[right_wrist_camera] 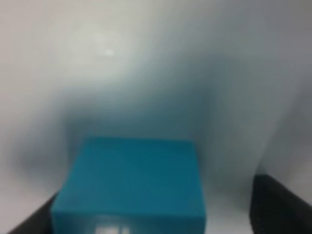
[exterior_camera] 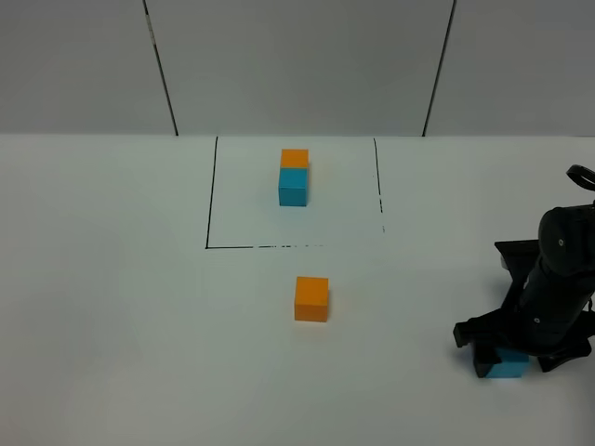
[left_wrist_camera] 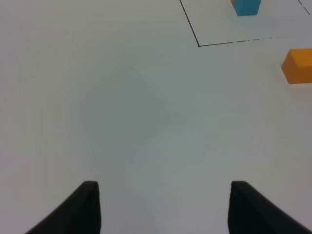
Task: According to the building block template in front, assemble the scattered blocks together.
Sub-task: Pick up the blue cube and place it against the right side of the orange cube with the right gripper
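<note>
Plain white tabletop (exterior_camera: pixel 112 325) fills the exterior high view, matte and unmarked apart from a thin black-lined rectangle (exterior_camera: pixel 211 195), with grey wall panels (exterior_camera: pixel 297 65) behind.

Of the scattered blocks, the loose cyan cube (exterior_camera: pixel 509 367) sits near the table's 4 o'clock edge, directly under the right gripper (exterior_camera: pixel 516 351). The jaws straddle it but are not yet clenched. In the right wrist view one dark finger (right_wrist_camera: pixel 29 222) seems to meet the cube's lower corner, while a strip of table shows between the other finger (right_wrist_camera: pixel 282 204) and the cube.

That uneven approach is the likely trouble. If one finger arrives first, it could shove the cube sideways or twist it, so the grip lands on corners instead of flat faces. A skewed hold would probably slip on such smooth sides, or set the cube down askew.

The loose orange cube (exterior_camera: pixel 311 299) lies well apart, at about 10 o'clock from the cyan one. A careless approach could knock it out of line.

At its 12 o'clock, inside the rectangle, stands the building block template (exterior_camera: pixel 294 177). Its orange half touches the cyan half at 12 o'clock, and reversing that order is another possible slip.

All the cubes look solid, sharp-edged and matte, with flat faces and no studs visible.

The left gripper (left_wrist_camera: pixel 163 209) hangs with its jaws released, bare table between its blunt black tips.
</note>
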